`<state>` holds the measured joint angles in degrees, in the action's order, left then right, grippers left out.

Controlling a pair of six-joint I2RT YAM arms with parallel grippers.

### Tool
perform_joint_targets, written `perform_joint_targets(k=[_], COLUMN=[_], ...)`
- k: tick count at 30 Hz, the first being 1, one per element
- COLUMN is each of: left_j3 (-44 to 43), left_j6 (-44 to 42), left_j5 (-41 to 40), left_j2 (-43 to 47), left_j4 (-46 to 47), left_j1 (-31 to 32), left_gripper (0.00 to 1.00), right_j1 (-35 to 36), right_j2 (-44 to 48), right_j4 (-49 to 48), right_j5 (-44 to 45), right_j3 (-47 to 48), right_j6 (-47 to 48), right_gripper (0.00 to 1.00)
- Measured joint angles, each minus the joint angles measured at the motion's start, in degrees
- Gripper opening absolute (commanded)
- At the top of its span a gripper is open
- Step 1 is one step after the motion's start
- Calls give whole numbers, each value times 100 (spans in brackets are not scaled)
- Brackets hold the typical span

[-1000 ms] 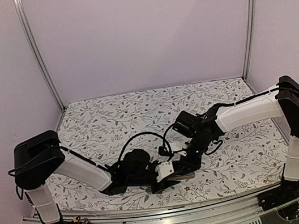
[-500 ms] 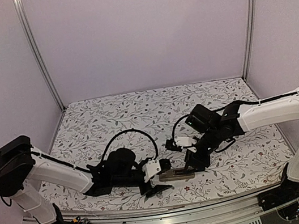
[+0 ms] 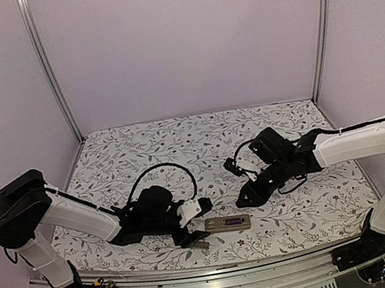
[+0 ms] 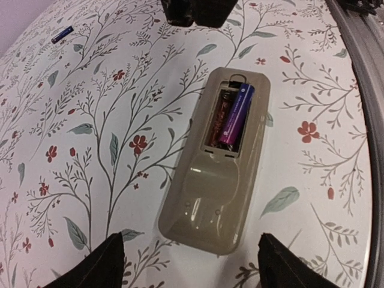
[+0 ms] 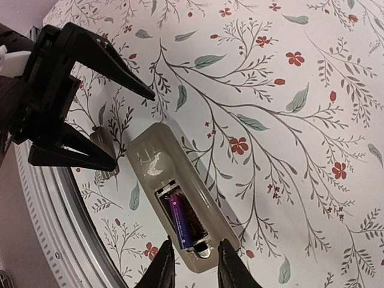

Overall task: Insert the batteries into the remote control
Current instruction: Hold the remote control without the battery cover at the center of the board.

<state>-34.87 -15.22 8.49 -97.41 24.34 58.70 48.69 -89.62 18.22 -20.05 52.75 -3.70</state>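
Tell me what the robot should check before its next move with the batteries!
1. Remote control lies back up, recess open: ok.
2. Purple battery seated flat in the recess: cannot tell.
3. Slot beside it filled: not ok, looks empty.
4. Other battery picked up: not ok, it lies far from the remote control.
5. Left gripper open and empty: ok.
6. Right gripper empty: ok.

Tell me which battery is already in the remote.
The purple battery, lying in the open back recess of the remote. The loose battery lies far off on the table, outside the remote.
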Motion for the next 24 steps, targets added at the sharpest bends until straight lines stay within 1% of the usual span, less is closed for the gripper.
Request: perform_joint_targets(k=[3, 6, 11, 14, 19, 24], left_j3=[-11, -208, -483, -601, -728, -739], left_j6=[0, -24, -133, -195, -219, -216], left_j5=[55, 205, 420, 551, 835, 1051], left_j2=[-11, -184, -422, -470, -586, -640], left_j4=[-11, -149, -280, -363, -481, -562], left_j1=[-74, -166, -297, -310, -310, -310], left_gripper=[76, 75, 70, 70, 70, 65], right_j1=[4, 4, 4, 4, 4, 4], right_j2=[107, 273, 339, 326, 184, 168], right_j4=[109, 315, 643, 811, 953, 1010], right_j5=[140, 278, 354, 358, 332, 321], right_j3=[0, 2, 4, 15, 98, 129], right_j6=[-986, -1998, -2975, -3254, -3534, -3641], right_gripper=[23, 22, 21, 18, 17, 17])
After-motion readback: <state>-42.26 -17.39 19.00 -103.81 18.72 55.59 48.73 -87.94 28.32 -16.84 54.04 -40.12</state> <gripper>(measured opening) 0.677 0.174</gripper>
